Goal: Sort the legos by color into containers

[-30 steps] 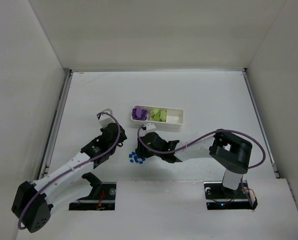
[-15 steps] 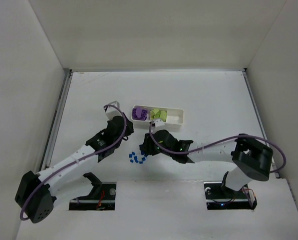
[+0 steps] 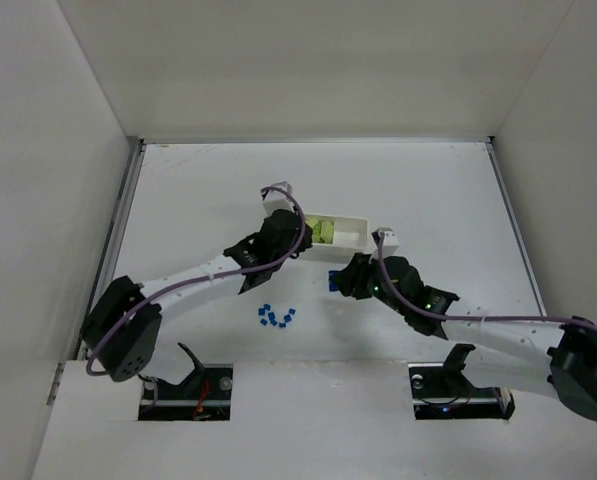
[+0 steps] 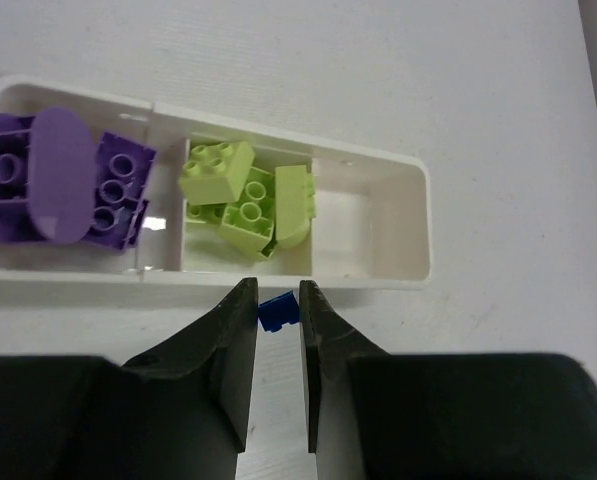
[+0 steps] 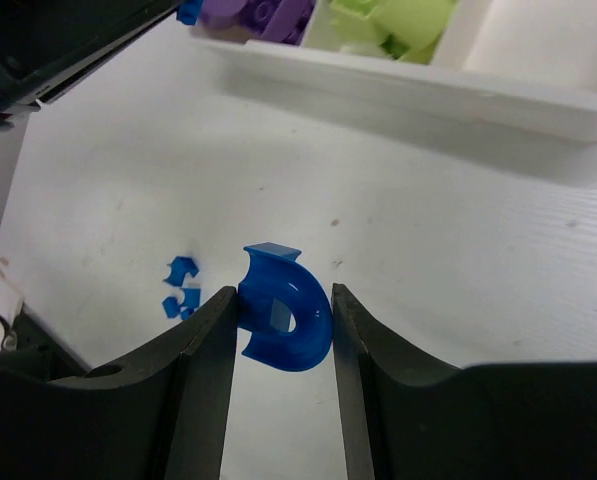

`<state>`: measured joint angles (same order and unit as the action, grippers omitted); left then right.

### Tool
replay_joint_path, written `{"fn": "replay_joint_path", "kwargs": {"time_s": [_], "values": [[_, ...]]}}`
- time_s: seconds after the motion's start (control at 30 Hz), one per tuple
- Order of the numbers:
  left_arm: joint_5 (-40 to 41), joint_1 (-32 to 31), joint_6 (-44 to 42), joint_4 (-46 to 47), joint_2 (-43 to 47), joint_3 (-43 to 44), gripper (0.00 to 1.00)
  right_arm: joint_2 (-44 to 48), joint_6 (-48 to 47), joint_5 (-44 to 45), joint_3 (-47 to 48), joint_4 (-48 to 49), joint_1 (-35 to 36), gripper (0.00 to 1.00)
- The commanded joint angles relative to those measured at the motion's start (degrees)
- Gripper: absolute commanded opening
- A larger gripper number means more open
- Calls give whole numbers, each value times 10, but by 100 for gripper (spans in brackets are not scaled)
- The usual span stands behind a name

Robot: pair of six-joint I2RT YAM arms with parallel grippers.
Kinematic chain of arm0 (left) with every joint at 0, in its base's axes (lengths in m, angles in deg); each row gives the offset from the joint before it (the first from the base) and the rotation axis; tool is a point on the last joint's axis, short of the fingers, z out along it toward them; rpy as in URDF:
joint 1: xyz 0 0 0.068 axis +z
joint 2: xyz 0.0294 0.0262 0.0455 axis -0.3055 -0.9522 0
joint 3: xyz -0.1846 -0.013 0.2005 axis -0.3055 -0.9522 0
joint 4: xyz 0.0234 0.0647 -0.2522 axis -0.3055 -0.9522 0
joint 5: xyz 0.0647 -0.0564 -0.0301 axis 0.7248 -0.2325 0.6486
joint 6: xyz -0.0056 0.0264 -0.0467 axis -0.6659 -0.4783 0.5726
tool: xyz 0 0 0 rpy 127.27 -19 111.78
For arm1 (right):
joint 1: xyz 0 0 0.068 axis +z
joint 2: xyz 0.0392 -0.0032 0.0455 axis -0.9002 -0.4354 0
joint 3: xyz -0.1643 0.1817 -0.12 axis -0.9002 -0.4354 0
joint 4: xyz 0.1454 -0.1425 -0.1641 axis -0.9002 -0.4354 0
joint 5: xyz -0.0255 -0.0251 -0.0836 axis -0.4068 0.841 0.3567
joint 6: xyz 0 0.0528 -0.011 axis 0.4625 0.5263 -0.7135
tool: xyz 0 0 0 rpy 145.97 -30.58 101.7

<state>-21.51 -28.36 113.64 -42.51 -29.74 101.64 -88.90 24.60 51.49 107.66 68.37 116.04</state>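
While the left claw (image 4: 275,318) pinches a tiny blue brick (image 4: 277,309) at the 6 o'clock wall of the tray (image 4: 419,225) and the right claw (image 5: 282,300) clamps a blue arch (image 5: 288,322), an early release could land blue among the green bricks (image 4: 243,195), not in the bare 3 o'clock compartment (image 4: 368,228).

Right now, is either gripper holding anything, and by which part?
Both: left gripper pinches a tiny blue piece by its sides, at the fingertips; right gripper clamps a blue arch piece, flat end on one finger, curve on the other.
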Motion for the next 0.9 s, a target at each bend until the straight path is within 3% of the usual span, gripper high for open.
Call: {"fn": "replay_joint_path", "kwargs": {"time_s": [0.0, 0.33, 0.47, 0.67, 0.73, 0.87], "values": [[-33, -5, -8, 71, -46, 55, 15, 31, 8, -12, -13, -11, -26, 36], [-88, -20, -5, 97, -200, 175, 19, 102, 10, -12, -38, -57, -90, 36], [-99, -25, -7, 95, -228, 203, 30, 119, 14, -17, -39, -59, -119, 36], [-88, -17, -17, 96, -193, 189, 54, 82, 7, -22, -9, -36, -159, 36], [-78, -13, -22, 99, -161, 165, 54, 55, 5, -24, 5, -18, -169, 36], [-37, -10, -38, 95, -77, 81, 46, -15, -6, -17, 46, 15, -182, 36]]}}
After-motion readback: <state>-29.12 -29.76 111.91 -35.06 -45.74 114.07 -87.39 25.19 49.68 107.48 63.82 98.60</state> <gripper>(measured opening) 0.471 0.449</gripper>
